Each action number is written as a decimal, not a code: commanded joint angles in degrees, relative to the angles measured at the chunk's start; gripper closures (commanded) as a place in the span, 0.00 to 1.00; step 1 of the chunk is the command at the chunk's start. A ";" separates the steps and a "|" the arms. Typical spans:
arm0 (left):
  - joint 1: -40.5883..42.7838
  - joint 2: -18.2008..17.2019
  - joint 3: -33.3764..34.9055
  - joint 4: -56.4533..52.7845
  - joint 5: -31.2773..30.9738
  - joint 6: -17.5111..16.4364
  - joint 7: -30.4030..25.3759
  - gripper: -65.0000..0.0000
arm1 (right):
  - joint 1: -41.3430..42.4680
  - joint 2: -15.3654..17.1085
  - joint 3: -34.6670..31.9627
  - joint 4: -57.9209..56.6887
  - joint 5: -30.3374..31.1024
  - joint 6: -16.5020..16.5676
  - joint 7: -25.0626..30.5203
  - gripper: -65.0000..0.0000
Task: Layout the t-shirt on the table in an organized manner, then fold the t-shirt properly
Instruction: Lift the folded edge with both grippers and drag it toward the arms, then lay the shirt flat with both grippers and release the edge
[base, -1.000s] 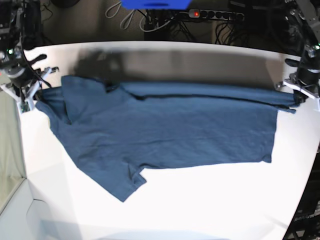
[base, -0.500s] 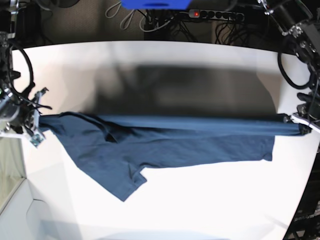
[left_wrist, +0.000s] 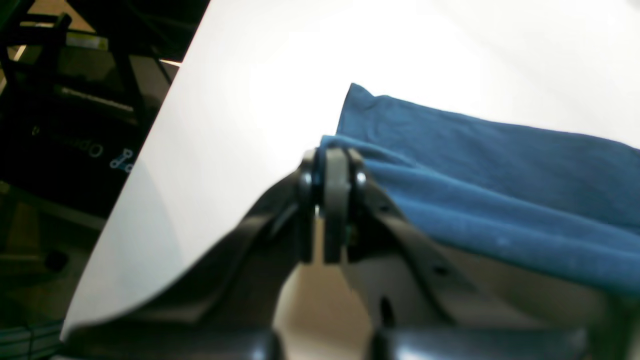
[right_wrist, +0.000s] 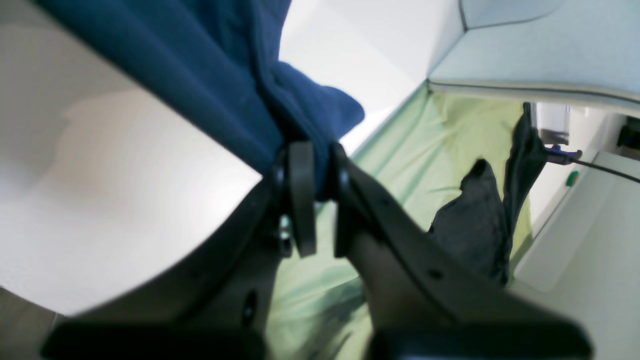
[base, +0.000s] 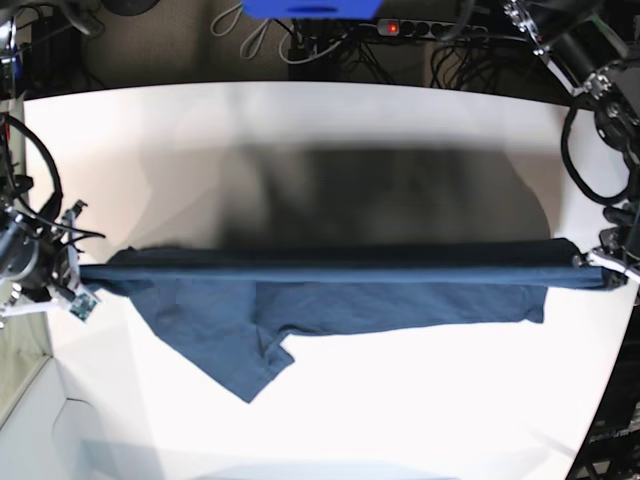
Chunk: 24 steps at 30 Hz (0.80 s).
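Both hands (base: 72, 290) (base: 598, 268) clamped on t-shirt (base: 330, 290) edge.

Navy t-shirt (base: 330, 290) stretched taut, top edge lifted, lower half draped on white table (base: 400, 400).

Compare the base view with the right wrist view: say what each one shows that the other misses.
Only the base view shows the whole t-shirt stretched taut between both arms, its lower part lying on the table, plus the left gripper and a power strip behind the table.

Only the right wrist view shows the right gripper shut on a bunched corner of cloth close up.

Both show navy cloth over the white tabletop.
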 joint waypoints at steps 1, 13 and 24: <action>-0.37 -1.37 -0.63 0.84 0.46 0.47 -1.45 1.00 | 0.86 0.93 0.87 0.68 -1.48 0.32 -0.35 1.00; 9.30 -0.76 -0.72 1.28 0.11 0.47 -2.06 1.00 | -13.03 -7.78 10.98 0.85 -1.48 0.32 0.09 1.00; 17.92 -0.76 -0.28 0.92 0.19 0.47 -2.06 1.00 | -22.18 -16.30 17.83 0.77 -1.48 0.32 0.18 1.00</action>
